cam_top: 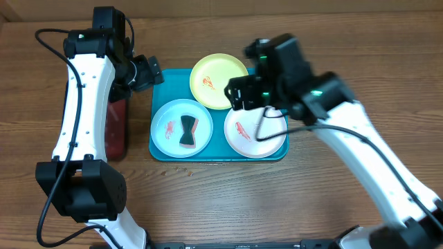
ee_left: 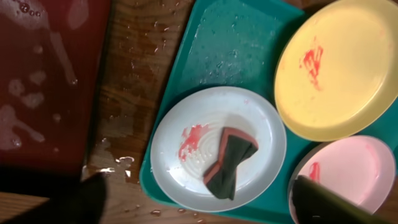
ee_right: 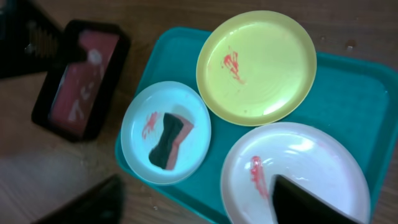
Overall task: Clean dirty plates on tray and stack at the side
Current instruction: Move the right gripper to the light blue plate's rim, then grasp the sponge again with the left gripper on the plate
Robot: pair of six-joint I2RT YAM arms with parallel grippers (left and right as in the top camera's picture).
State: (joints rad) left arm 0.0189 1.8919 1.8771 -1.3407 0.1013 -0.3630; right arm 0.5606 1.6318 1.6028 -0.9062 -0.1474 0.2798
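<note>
The turquoise tray (cam_top: 165, 77) holds three plates. At its back lies the yellow-green plate (cam_top: 219, 81) with a red smear. The pale blue plate (cam_top: 166, 131) at front left has a red smear and a dark sponge (cam_top: 187, 131) on it. The white plate (cam_top: 255, 135) at front right is also smeared. My left gripper (cam_top: 149, 71) hangs open above the tray's back left corner, and in its wrist view (ee_left: 205, 208) the jaws straddle the pale blue plate (ee_left: 249, 118) and sponge (ee_left: 229, 162). My right gripper (cam_top: 246, 93), (ee_right: 193, 205) is open above the white plate (ee_right: 298, 158).
A dark red, black-rimmed tray (cam_top: 116, 128), (ee_left: 43, 74), (ee_right: 81, 81) lies on the wooden table just left of the turquoise tray (ee_left: 233, 43). Water drops wet the wood between them. The left arm reaches along over the dark red tray.
</note>
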